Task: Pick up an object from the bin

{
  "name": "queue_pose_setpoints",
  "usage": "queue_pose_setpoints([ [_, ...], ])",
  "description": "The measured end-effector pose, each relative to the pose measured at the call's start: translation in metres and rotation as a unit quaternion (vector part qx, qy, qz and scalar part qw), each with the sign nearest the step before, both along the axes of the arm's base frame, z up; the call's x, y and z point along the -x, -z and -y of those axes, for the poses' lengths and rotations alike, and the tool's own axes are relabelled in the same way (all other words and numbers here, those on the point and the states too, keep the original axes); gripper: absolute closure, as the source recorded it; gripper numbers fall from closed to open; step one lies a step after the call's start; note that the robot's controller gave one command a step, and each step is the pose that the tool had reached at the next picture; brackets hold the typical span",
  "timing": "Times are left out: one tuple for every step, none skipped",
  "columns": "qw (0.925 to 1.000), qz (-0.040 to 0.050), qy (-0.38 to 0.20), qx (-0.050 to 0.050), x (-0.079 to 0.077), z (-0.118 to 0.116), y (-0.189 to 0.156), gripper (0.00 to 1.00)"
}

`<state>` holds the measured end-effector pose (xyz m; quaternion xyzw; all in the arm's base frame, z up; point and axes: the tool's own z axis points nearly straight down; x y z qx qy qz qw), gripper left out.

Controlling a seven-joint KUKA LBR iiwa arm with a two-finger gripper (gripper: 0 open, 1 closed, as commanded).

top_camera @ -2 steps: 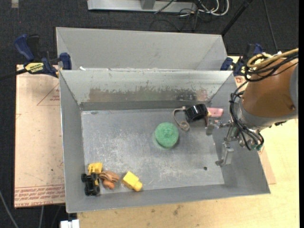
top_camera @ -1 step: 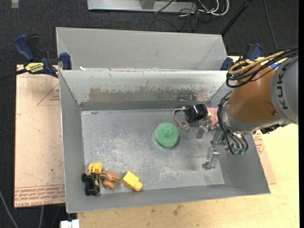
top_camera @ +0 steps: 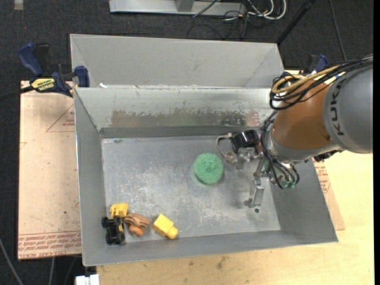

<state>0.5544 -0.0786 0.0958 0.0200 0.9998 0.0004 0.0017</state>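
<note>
Pincer (top_camera: 256, 204) low over bare floor by the right wall of the bin (top_camera: 178, 100).
In the camera view, the green round thing (top_camera: 208, 168) is seen nearest, just left of the pincer and towards the bin's middle. A yellow block (top_camera: 165, 226) is heaped with small toys in the lower-left corner. Whether the pincer is spread or pressed together cannot be told.

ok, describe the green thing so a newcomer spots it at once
In the grey bin, look at the floor right of centre, just left of the tool. A green ball lies there alone. It is the only green, round thing. The other small things, a yellow block and a toy truck among them, huddle in the view's lower left corner.
</note>
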Motion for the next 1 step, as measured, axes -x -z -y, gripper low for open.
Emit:
queue_pose_setpoints([
  [0.9999, -0.0006, 0.011, 0.000, 0.0084, -0.0131, 0.0149, 0.00],
])
